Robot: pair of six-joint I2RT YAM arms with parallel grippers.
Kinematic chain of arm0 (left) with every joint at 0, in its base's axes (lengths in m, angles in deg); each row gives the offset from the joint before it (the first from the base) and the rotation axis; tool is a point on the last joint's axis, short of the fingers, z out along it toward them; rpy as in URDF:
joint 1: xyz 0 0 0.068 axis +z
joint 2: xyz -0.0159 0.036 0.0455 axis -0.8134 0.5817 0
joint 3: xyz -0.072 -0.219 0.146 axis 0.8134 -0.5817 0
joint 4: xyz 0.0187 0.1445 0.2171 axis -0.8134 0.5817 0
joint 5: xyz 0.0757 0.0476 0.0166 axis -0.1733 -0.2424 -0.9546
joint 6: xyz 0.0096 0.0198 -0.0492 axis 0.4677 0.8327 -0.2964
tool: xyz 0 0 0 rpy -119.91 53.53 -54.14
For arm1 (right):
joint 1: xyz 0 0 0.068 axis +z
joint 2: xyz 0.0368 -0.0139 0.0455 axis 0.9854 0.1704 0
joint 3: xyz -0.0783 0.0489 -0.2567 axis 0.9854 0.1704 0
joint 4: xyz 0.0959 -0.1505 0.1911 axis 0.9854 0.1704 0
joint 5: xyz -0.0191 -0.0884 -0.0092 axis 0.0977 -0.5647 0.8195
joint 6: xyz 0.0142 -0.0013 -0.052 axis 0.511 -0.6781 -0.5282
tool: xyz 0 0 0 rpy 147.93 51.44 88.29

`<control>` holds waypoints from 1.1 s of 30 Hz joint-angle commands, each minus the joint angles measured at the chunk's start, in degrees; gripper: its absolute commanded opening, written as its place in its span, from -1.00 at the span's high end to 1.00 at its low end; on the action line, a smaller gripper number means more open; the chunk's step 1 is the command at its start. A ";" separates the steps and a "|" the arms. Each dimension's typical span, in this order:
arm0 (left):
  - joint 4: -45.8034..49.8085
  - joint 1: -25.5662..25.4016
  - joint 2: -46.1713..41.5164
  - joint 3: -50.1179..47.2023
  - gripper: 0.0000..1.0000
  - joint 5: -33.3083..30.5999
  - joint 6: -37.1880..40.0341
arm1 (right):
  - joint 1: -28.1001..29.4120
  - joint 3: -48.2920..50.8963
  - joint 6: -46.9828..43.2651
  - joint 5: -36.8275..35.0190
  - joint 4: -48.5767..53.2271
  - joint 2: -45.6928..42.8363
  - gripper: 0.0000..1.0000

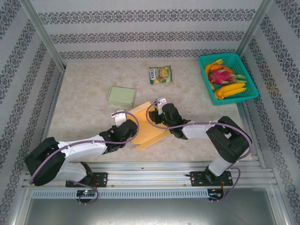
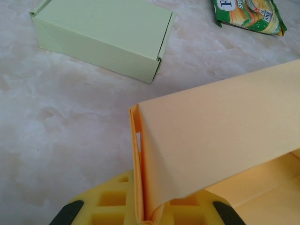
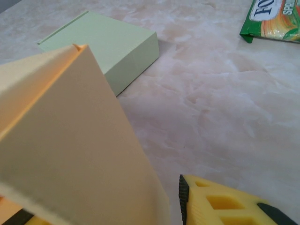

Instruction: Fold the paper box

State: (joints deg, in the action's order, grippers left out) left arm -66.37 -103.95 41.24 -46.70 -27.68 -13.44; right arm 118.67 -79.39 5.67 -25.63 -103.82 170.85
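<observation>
The orange paper box [image 1: 149,127] lies half folded on the table between both arms. My left gripper [image 1: 127,128] is shut on the box's doubled side wall [image 2: 140,187], which stands upright between the yellow pads, and a large flap [image 2: 220,126] leans over to the right. My right gripper [image 1: 160,114] is at the box's far edge, open. In the right wrist view a raised orange panel [image 3: 70,140] stands between the fingers, and a gap of bare table separates it from the right finger [image 3: 215,204].
A finished pale green box [image 1: 121,95] sits just beyond the orange one. A green snack packet [image 1: 161,74] lies further back. A teal basket [image 1: 218,56] of fruit stands at the back right. Metal frame posts and patterned walls ring the table.
</observation>
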 commanded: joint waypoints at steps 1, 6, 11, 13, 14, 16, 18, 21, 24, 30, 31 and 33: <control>4.26 -1.72 -0.04 0.39 1.00 1.73 0.16 | -1.69 -0.62 -1.51 -9.70 -4.11 0.72 0.23; 5.59 -1.67 1.41 1.23 1.00 1.62 -1.08 | -0.27 -2.14 -3.46 -13.30 -4.36 1.18 0.22; 5.21 -1.71 2.53 1.74 1.00 2.90 -1.19 | 0.64 -3.48 -4.67 -13.71 -5.84 2.53 0.20; 5.63 -1.79 2.65 1.92 1.00 2.82 -1.51 | 0.79 -3.58 -4.99 -13.89 -6.80 2.71 0.20; 5.65 -1.70 2.72 1.96 1.00 2.80 -1.63 | 0.76 -3.45 -5.21 -13.80 -7.43 2.79 0.20; 6.08 -1.71 2.72 1.96 1.00 2.68 -1.83 | 0.80 -3.31 -5.69 -13.99 -8.22 2.80 0.20; 6.39 -1.67 2.91 2.12 1.00 2.51 -1.99 | 0.75 -3.14 -6.18 -13.96 -8.68 2.42 0.17; 7.35 -1.66 3.72 2.63 1.00 2.08 -2.32 | 0.87 -2.97 -7.74 -12.15 -8.59 1.61 0.09; 6.87 -1.70 4.55 2.75 1.00 2.35 -2.59 | 1.08 -3.05 -10.44 -9.87 -8.13 1.05 -0.02; 6.65 -1.67 5.59 3.31 1.00 2.82 -2.88 | 0.79 -2.17 -10.56 -8.28 -8.86 0.27 -0.07; 6.63 -1.67 5.70 3.39 1.00 2.84 -2.86 | 0.63 -1.99 -10.45 -7.75 -8.82 -0.04 -0.07; 6.61 -1.72 5.86 3.49 1.00 3.02 -2.86 | 0.44 -1.75 -10.23 -7.29 -8.89 -0.43 -0.08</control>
State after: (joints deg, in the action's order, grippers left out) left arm -64.86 -103.97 45.96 -43.99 -28.60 -17.30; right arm 120.09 -80.68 -4.73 -32.39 -107.07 173.04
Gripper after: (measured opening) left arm 0.099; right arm 0.540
